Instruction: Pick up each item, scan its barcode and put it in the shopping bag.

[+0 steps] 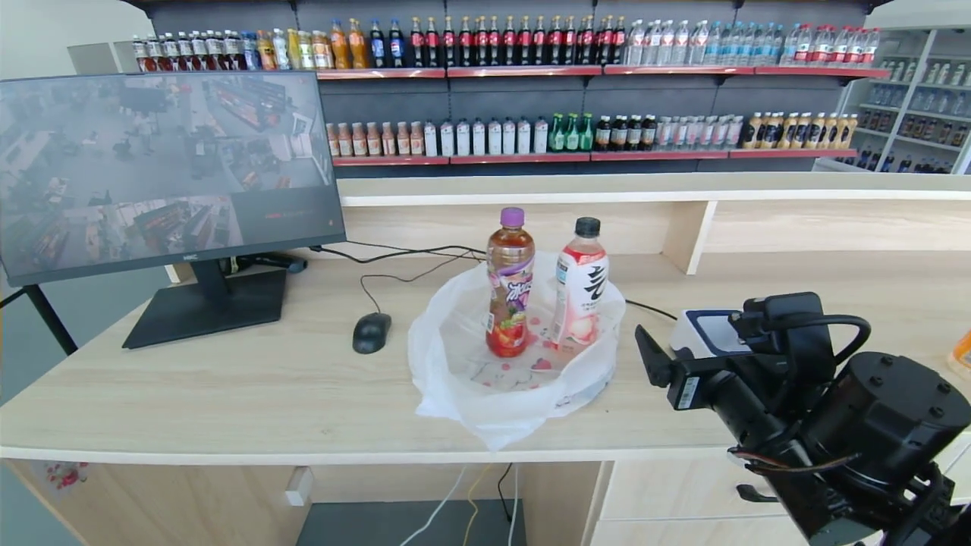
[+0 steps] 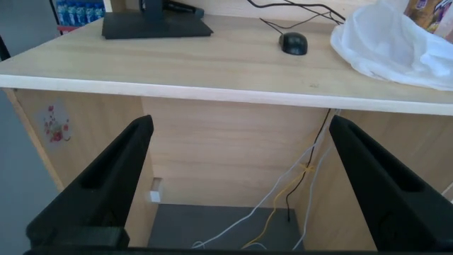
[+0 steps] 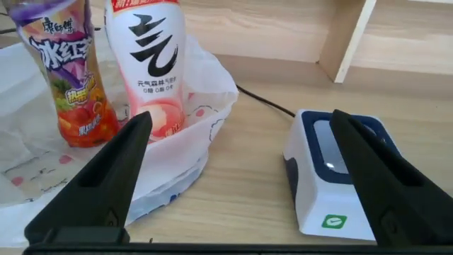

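A purple-capped bottle (image 1: 510, 292) and a black-capped bottle (image 1: 581, 284) are seen upright, just beside each other, inside the white shopping bag (image 1: 455, 364) at the centre of the head view, on the counter (image 1: 227, 394). Apparently full, of stiff plastic with glossy sleeves, they are judged fairly heavy and slippery, and are best gripped mid-body. The barcode scanner (image 1: 702, 330) is set right of the bag. The right claw (image 3: 241, 120) is spread wide near it. The left claw (image 2: 242, 124) is also spread, low before the counter edge.

The right arm (image 1: 804, 402) hides part of the scanner (image 1: 702, 332); an orange item (image 1: 962, 355) is cut off.
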You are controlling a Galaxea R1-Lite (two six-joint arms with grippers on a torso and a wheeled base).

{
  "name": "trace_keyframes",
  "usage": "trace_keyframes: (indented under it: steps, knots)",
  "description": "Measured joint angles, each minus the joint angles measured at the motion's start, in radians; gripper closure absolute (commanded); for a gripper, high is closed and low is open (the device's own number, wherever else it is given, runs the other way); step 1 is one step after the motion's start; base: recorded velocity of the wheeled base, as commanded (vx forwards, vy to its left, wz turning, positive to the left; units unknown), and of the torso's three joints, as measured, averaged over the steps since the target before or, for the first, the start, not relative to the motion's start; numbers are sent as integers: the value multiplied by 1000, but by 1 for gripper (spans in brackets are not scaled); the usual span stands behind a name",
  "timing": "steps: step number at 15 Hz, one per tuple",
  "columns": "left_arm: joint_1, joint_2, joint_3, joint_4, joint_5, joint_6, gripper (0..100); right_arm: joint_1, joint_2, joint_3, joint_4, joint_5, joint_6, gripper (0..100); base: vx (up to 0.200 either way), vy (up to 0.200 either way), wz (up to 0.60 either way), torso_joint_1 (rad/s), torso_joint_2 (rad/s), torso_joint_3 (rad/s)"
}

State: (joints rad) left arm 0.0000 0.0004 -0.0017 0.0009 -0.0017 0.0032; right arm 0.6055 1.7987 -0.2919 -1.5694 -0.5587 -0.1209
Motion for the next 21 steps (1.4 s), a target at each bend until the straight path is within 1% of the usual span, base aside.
trace_keyframes:
  steps: [21]
  knots:
    - [1, 0, 0, 1, 0, -2, 0, -1, -14, 0, 0, 0, 5, 0, 0, -200, 0, 3, 1, 4]
